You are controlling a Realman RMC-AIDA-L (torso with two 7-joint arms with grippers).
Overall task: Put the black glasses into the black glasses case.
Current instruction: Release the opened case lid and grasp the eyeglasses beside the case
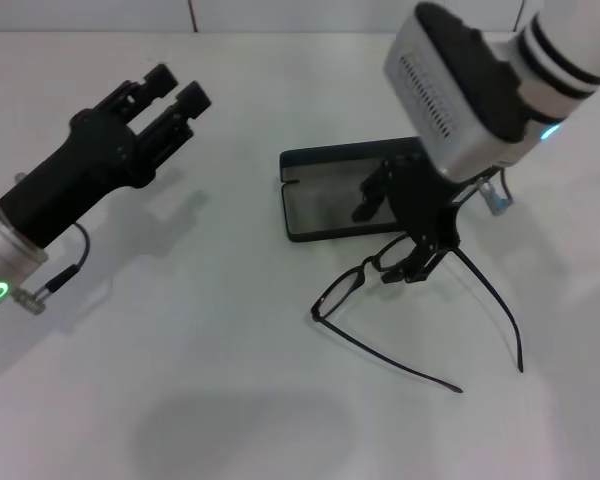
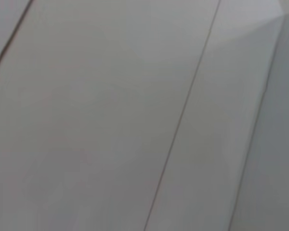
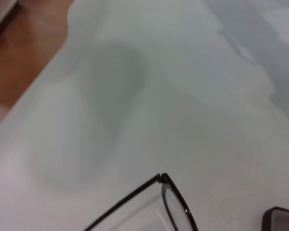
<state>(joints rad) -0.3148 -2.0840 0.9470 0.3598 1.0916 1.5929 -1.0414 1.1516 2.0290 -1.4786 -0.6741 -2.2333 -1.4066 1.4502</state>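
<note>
My right end effector (image 1: 412, 262) is lowered over the thin black-framed glasses with clear rectangular lenses (image 1: 365, 285), its fingers open above the frame front near the bridge. The glasses rest on the white table (image 1: 230, 380), just in front of the rectangular hard black glasses case with grey lining (image 1: 325, 200), which lies open and flat. The frame front runs diagonally, from its outer corner (image 3: 163, 178) nearest me up toward the case; both slim temple arms are unfolded and splay toward me, one to the front, one to my right. The long axis of the frame front is therefore skewed to the long axis of the case. Risk, in my judgement: a pinch on so thin a rim may slip or twist during the lift, and the open temples could catch on the case wall or overhang it, preventing seating. A skewed placement would have the same cause. My left end effector (image 1: 170, 95) hangs idle, well apart on the left, fingers parted and holding nothing.
</note>
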